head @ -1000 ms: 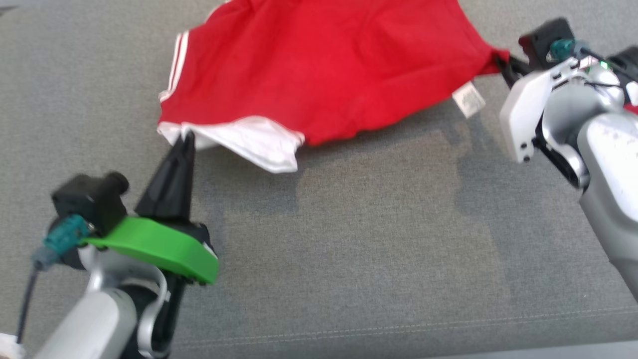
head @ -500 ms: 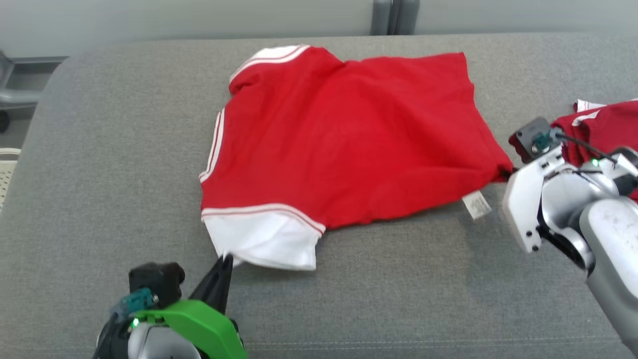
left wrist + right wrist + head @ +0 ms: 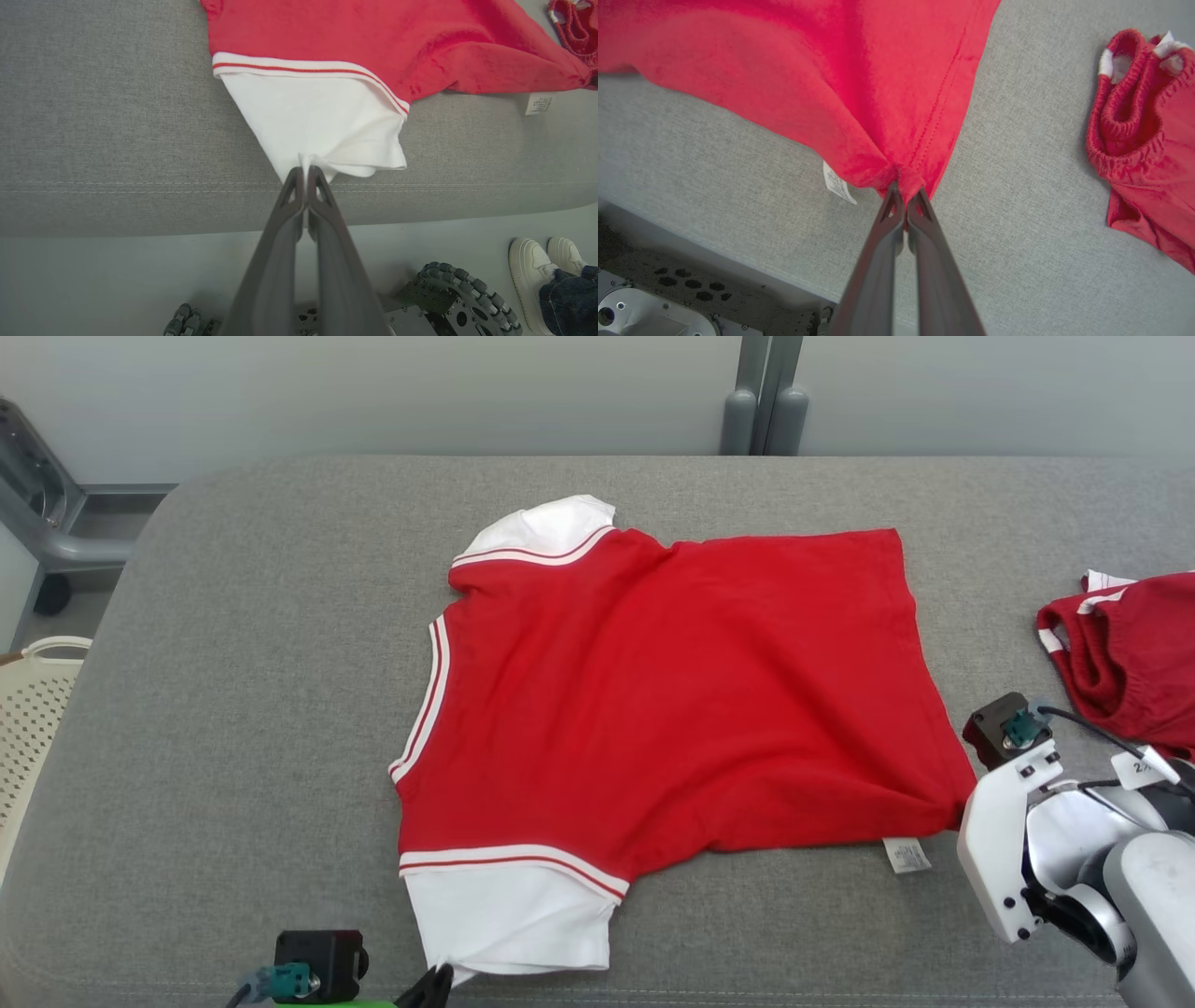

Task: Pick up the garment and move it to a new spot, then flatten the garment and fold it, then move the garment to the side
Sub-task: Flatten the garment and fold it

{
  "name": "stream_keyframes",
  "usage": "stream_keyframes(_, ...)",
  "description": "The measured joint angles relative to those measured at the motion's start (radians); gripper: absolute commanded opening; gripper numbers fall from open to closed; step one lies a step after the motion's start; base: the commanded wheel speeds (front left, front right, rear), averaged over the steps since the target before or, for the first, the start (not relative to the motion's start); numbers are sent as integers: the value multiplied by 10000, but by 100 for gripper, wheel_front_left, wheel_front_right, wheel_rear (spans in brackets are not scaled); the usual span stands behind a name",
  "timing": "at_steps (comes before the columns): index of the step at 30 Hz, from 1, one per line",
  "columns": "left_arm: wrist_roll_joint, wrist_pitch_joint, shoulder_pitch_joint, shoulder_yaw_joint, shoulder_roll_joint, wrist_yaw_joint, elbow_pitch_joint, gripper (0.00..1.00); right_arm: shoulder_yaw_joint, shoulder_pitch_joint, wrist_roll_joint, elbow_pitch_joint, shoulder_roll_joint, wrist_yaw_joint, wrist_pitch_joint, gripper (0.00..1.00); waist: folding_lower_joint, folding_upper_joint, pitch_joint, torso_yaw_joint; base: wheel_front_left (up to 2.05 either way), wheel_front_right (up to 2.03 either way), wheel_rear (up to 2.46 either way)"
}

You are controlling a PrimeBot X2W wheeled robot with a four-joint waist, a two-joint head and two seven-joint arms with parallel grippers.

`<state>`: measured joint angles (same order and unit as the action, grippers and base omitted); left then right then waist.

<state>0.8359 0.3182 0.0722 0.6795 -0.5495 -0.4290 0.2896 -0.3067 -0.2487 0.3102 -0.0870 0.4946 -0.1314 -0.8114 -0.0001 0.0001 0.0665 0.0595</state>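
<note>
Head view: the red garment (image 3: 672, 691) lies spread on the grey cushion (image 3: 233, 709), its length running crosswise from one grip to the other. Left wrist view: the left gripper (image 3: 306, 175), jaws pinched on the white sleeve (image 3: 322, 126), cloth fanning beyond. Right wrist view: the right gripper (image 3: 903, 196) clamps the hem corner (image 3: 906, 175) (care label (image 3: 838, 186) just beside).

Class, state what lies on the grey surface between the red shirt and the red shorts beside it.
Nothing: bare grey surface separates the red shirt from the red shorts, shown in the head and right wrist views.
</note>
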Motion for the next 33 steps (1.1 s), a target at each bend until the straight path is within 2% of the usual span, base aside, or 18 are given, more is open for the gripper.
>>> stream_keyframes(3,67,125,21,-67,-128,-86,180,0,180,420,140,472,23,0,-309,0,0,0,-63,-29,0,0,0)
stream_keyframes(11,-196,-209,-1199,-690,-100,-58,-362,0,681,230,-247,748,-174,2,117,0,0,0,93,-171,0,0,0)
stream_keyframes(23,-867,-426,-4489,-550,1103,677,-2972,0,1555,-1244,-800,-826,-1319,0,1254,0,0,0,776,-212,0,0,0)
stream_keyframes(33,-1377,-836,-6312,-132,1939,1390,-4859,0,1338,-2116,-1233,-2048,-1636,0,1992,0,1,0,1358,-337,0,0,0)
